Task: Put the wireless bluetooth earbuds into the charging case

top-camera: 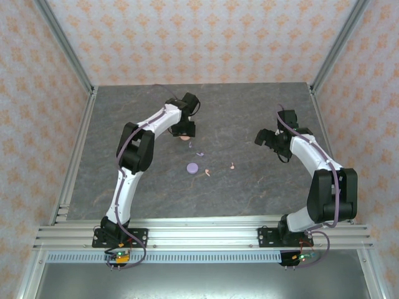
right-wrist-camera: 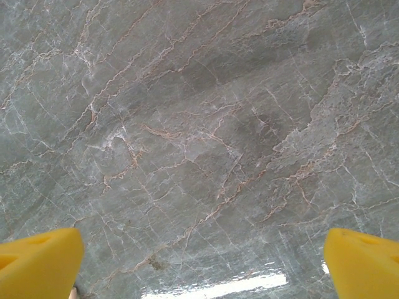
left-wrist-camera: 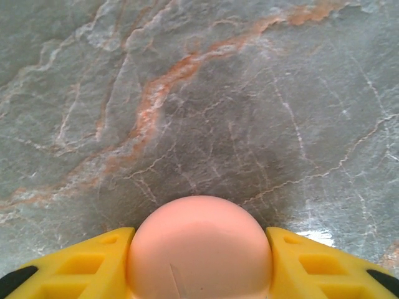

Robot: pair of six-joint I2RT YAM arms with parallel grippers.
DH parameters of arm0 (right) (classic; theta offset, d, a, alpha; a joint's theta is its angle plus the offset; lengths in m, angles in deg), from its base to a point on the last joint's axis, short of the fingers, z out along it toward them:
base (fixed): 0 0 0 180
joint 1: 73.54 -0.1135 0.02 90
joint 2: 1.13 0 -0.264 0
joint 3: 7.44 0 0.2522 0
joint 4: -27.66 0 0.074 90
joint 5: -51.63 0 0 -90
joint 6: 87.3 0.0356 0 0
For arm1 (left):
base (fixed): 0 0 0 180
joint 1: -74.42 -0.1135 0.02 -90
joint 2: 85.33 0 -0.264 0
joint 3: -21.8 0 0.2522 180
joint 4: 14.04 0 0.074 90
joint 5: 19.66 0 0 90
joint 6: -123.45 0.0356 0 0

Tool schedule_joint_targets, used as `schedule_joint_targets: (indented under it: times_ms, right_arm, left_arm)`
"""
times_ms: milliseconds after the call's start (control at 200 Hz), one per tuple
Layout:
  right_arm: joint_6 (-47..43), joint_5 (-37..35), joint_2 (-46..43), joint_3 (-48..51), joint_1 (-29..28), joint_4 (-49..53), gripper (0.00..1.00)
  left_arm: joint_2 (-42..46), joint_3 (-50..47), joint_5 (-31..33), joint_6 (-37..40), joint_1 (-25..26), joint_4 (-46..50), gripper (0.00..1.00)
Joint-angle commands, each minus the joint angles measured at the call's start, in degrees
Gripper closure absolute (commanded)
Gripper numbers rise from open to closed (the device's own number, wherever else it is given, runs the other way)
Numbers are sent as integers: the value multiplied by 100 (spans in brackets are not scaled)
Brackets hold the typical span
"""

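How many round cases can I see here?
2: a pink round case between the fingers of the left gripper, and a purple round case on the table. Another may hide under the arms.

Bright, even light (glare streak on tabletop (right-wrist-camera: 187,124)).

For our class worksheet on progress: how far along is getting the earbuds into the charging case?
Done: nothing yet; tiny stemmed plastic earbuds, pale pink and lilac, lie loose on the grey marbled table. In hand: the left hand, its yellow fingers flanking a pale pink round plastic case, seemingly touching it. The right hand stands open. Left: opening a case, seating every earbud; the lilac round disc sits untouched.
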Motion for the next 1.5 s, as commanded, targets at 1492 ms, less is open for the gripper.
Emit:
schedule_joint_targets:
  times_ms: [1492]
  right_arm:
    - [49,950,653,-282,-156,-26,0]
  left_arm:
    - [-168,705,529,2076,984,537,31]
